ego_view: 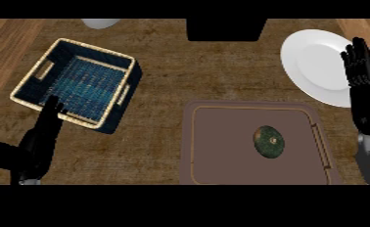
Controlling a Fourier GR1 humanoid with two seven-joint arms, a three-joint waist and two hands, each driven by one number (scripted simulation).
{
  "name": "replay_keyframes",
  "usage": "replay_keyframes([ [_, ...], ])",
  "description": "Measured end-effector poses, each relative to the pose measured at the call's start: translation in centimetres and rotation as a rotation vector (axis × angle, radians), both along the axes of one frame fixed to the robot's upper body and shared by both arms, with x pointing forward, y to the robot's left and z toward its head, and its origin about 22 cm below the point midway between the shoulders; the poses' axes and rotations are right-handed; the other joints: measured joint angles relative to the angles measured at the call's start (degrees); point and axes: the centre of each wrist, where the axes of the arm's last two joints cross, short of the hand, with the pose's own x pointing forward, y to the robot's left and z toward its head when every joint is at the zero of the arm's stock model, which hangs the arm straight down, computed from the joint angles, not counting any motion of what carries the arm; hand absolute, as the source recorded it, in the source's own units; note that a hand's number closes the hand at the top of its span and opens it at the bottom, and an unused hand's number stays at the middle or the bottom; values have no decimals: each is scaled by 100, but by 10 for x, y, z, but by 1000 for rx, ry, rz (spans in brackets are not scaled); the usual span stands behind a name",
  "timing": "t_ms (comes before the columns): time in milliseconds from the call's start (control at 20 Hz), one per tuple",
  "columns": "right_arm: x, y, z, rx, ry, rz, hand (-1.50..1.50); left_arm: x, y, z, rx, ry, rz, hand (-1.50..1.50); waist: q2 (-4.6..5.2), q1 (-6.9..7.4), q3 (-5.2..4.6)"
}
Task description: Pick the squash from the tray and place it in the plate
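A dark green squash (pixel 269 142) lies on the brown tray (pixel 224 147), right of the tray's middle. The white plate (pixel 318 64) sits at the counter's upper right, beyond the tray. My right hand (pixel 358 81) stands open at the right edge, fingers up, over the plate's right rim and well apart from the squash. At the lower left my left hand (pixel 39 140) is open too, its fingers straight, their tips over the middle of the basket's near rim. Neither hand holds anything.
A woven basket (pixel 43 69) with a blue lining stands at the left. A black box (pixel 225 29) and a pale round object (pixel 100 23) sit at the counter's far edge. Bare wooden counter (pixel 202 69) lies between basket, tray and plate.
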Motion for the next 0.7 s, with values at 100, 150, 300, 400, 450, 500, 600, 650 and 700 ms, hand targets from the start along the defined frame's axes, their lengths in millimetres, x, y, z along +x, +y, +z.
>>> replay_keyframes([
  [100,5,5,0,22,9,100,150,4,1,14,40,-44,5,0,-9,-7,-11],
  [150,7,10,0,35,19,181,150,7,1,18,52,-54,-7,0,3,-12,-24],
  [300,12,32,-2,74,59,472,150,21,-6,30,79,-69,-60,0,79,25,-54],
  [400,18,23,27,-179,-20,514,-150,22,-9,31,83,-58,-77,0,47,-14,-110],
  [450,18,17,16,-171,-37,511,-150,27,-13,33,84,-52,-88,0,65,-44,-110],
  [500,18,13,3,-115,-48,510,-150,31,-15,36,84,-41,-102,0,87,-56,-106],
  [600,17,4,-21,-26,-60,549,-150,37,-20,38,83,-23,-119,0,110,-69,-102],
  [650,16,-1,-32,-2,-59,582,-150,43,-21,40,80,-13,-128,0,121,-75,-107],
  [700,15,-6,-44,4,-56,614,-150,46,-26,42,80,-6,-136,0,123,-64,-112],
])
